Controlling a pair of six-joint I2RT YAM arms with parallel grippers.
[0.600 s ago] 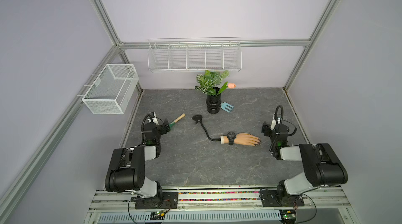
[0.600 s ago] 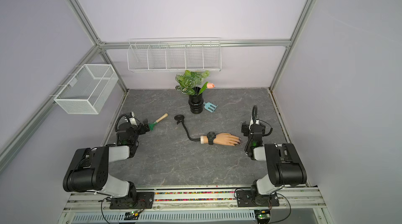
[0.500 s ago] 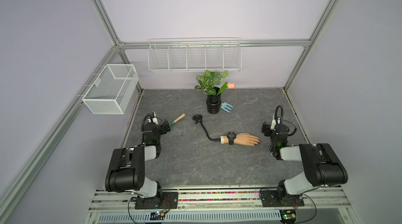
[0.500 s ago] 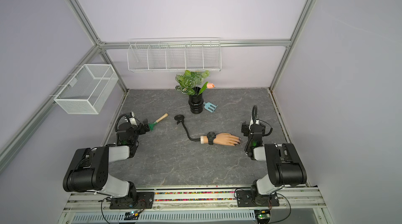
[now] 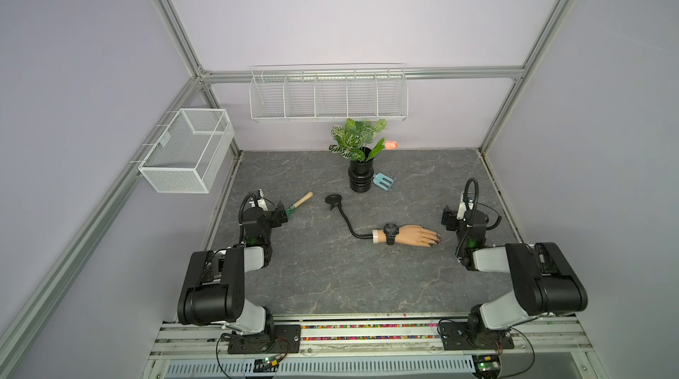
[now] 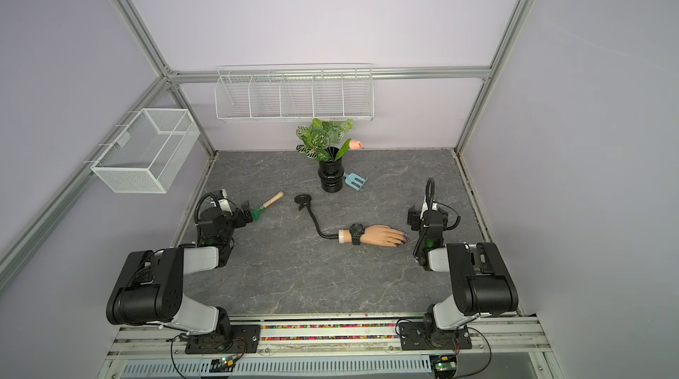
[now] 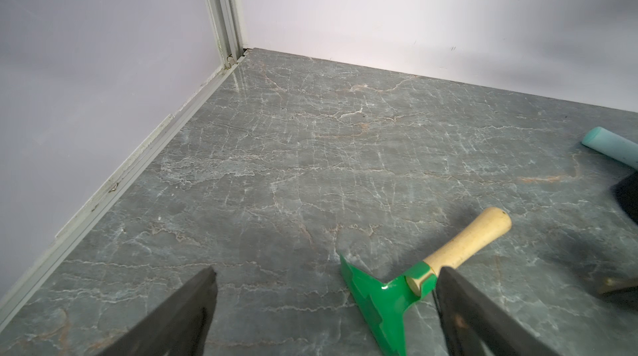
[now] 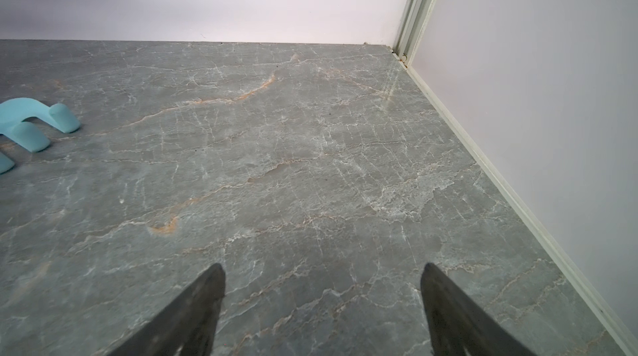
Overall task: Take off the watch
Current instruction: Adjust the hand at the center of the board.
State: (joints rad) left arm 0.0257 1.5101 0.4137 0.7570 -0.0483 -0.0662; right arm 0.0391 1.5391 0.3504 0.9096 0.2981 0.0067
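Grey marbled surface (image 5: 330, 278) carries the watch (image 5: 390, 229) mid-frame on the mannequin hand (image 5: 415, 235), both end effectors released and empty; tugging may drag that unanchored hand.

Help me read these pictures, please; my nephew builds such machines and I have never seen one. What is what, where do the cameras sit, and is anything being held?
Two black-and-grey robot arms stand at the near edge of a grey marbled table. Two pictures look down from above, side by side; the other two come from a camera on each arm's wrist, looking past its fingers.

In both top views a tan mannequin hand lies on the table, on a black gooseneck stalk with a round base. A black chunky wristwatch is strapped around its wrist.

Also there: a green rake with a wooden handle, a black vase with leaves and a small light-blue fork-shaped tool.

The left gripper and the right gripper are both open and hold nothing. The rake lies right beside the left fingers.
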